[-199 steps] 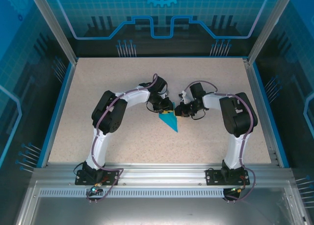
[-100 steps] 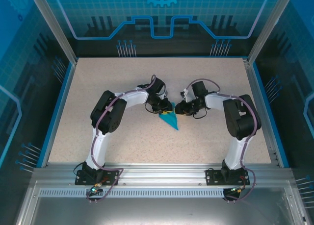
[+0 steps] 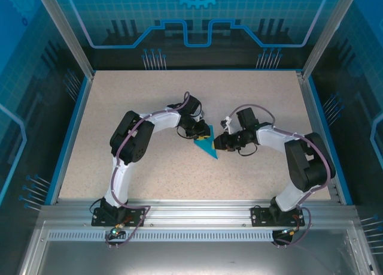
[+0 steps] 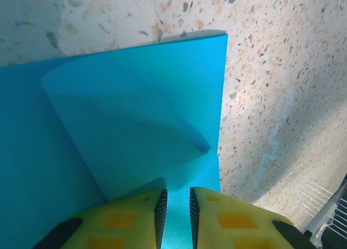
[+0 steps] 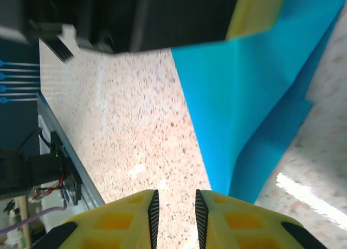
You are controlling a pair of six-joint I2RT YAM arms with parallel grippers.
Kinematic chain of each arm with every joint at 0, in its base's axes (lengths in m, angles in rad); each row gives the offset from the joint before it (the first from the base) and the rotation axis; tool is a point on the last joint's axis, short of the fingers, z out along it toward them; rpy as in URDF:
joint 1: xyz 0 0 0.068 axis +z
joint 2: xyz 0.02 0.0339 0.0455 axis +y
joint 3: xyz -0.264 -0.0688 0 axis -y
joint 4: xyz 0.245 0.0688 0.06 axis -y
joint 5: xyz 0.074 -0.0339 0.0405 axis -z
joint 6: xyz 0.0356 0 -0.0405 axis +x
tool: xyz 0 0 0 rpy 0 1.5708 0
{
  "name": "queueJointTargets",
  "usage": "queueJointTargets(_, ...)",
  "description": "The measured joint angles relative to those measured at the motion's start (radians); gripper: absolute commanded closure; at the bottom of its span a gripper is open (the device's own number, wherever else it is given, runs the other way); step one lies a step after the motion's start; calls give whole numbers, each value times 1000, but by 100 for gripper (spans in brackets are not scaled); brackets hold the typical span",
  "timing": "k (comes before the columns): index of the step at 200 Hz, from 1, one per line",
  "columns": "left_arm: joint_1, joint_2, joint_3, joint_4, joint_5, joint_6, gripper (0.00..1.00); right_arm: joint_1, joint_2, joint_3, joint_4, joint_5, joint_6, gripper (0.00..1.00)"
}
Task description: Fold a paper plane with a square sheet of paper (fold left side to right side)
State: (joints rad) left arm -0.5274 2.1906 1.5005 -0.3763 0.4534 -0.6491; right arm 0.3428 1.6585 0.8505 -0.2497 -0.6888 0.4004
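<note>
The cyan-blue paper sheet (image 3: 207,148) lies near the middle of the speckled tabletop (image 3: 137,95), folded into a pointed wedge whose tip aims toward the near right. Both arms bend inward and meet over it. The left gripper (image 3: 202,132) sits at the wedge's broad far end. The right gripper (image 3: 217,142) points in from the right, just beside the paper's right edge.

From the left wrist, the left gripper (image 4: 177,199) has its yellow fingers (image 4: 127,216) drawn nearly together with a thin slit between them, and blue paper (image 4: 135,119) shows through that slit. An upper flap curves over the layer below rather than lying flat, its right edge running along bare tabletop (image 4: 276,70). The slit looks too wide for a pinch on so thin a sheet, and I can't tell whether the tips press on it.

From the right wrist, the right gripper (image 5: 174,201) is narrowly parted too, with bare tabletop (image 5: 119,113) in the gap, grasping nothing. The paper (image 5: 249,91) narrows to a point just beside the finger (image 5: 244,222) on the right of that view, and the other gripper's yellow finger (image 5: 255,10) rests at the sheet's far end
</note>
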Motion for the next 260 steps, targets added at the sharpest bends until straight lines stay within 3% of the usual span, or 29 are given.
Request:
queueJointTargets(69, 0, -1, -2, 1, -1, 0, 76, 32, 93, 2, 15, 8, 11, 74)
queueJointTargets(260, -4, -1, -2, -2, -11, 0, 77, 51, 121, -8, -8, 84, 0, 77)
